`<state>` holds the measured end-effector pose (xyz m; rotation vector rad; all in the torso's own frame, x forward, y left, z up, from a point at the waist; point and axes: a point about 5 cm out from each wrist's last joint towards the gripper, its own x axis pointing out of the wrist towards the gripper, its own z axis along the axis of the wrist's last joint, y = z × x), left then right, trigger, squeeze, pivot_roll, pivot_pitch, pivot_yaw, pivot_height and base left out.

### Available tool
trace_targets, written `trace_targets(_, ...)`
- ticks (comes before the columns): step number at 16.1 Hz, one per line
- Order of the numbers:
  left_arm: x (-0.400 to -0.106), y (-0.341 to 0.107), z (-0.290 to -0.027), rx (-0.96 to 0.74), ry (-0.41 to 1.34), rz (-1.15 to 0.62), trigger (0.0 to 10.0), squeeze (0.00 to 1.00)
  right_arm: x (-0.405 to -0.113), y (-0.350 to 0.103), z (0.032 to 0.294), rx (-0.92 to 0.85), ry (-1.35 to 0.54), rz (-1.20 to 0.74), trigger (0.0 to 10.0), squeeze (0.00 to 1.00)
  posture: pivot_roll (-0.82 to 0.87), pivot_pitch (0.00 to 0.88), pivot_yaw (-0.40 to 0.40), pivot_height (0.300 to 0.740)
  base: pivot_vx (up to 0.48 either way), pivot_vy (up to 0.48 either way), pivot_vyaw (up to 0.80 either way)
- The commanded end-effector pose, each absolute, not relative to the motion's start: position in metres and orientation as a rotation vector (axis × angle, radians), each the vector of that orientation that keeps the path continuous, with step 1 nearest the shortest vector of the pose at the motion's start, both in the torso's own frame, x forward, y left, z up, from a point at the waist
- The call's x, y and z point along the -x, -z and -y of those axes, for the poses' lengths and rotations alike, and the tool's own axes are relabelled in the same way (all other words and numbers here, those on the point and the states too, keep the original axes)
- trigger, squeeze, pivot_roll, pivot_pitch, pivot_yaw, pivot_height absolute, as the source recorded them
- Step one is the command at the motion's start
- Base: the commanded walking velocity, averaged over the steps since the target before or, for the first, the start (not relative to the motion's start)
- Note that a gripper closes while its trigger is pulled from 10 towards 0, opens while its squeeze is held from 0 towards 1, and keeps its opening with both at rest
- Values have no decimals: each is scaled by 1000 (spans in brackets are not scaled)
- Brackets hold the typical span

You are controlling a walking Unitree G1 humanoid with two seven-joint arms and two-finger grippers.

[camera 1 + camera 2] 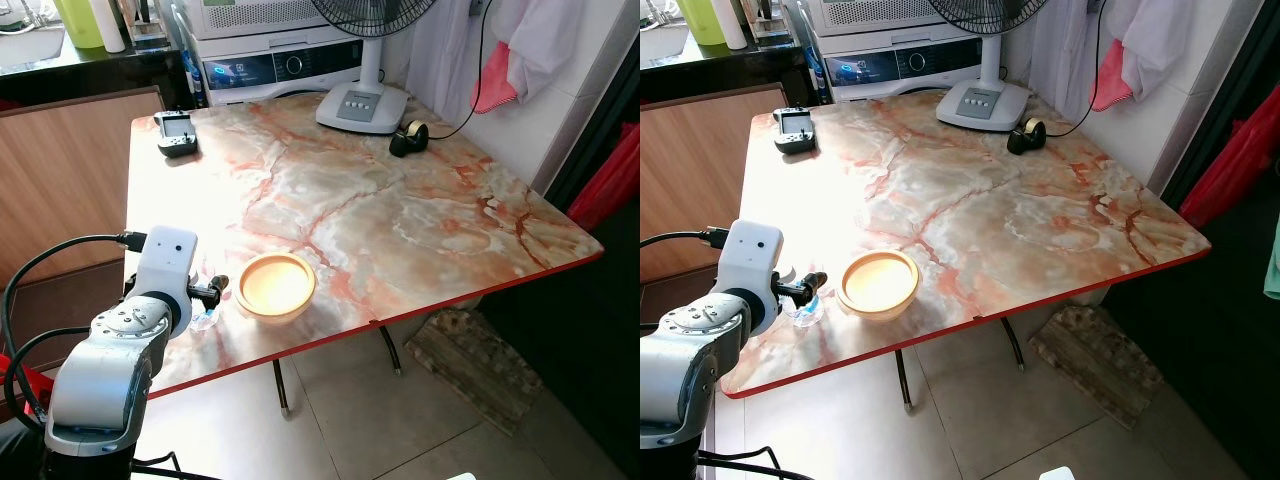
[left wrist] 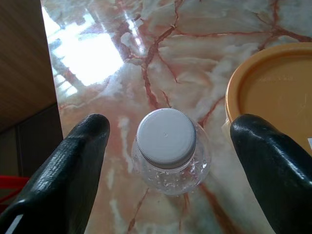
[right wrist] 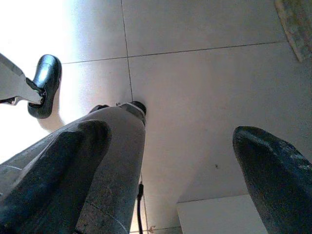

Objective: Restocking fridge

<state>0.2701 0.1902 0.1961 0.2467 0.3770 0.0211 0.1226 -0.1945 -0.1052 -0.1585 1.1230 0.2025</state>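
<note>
Left gripper (image 2: 168, 161) poised over a small clear bottle (image 2: 168, 146) with a white ribbed cap (image 2: 165, 135), its two fingers (image 2: 73, 165) spread wide, one on each side, touching nothing. We find the bottle standing upright near the tabletop's (image 1: 400, 210) near left corner, just beside the lidded orange container (image 1: 275, 286). We judge the step to be the grasp: we would lower until the pads flank the body below the cap, keep the finger nearest the container clear of its rim, then close evenly. Right gripper (image 3: 165, 170) hangs idle, spread, over the tiled floor (image 3: 204, 73).
</note>
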Motion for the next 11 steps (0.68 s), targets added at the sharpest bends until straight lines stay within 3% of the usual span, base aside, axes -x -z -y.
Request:
trace_targets(1,-271,-194,-193,-245,-36,-384,2863,0,-112,108,199,171,-203,-1165,10000,0,122,37,-34,740,0,0,0)
trace_targets(2,-271,-194,-193,-245,-36,-383,2549,0,-112,108,199,171,-203,-1165,10000,0,122,37,-34,740,0,0,0)
trace_targets(4,-271,-195,-193,-246,-35,-382,3647,0,-112,108,199,171,-205,-1165,10000,0,122,39,-35,740,0,0,0)
trace_targets(5,-270,-195,-192,-247,-35,-382,9020,0,-112,108,199,171,-205,-1165,10000,0,121,38,-36,740,0,0,0)
trace_targets(6,-270,-194,-192,-246,-36,-382,10000,0,-112,108,199,172,-206,-1166,10000,0,120,39,-36,740,0,0,0)
trace_targets(11,-272,-196,-193,-254,-39,-369,10000,0,-112,108,199,174,-208,-1166,10000,0,120,40,-36,740,0,0,0)
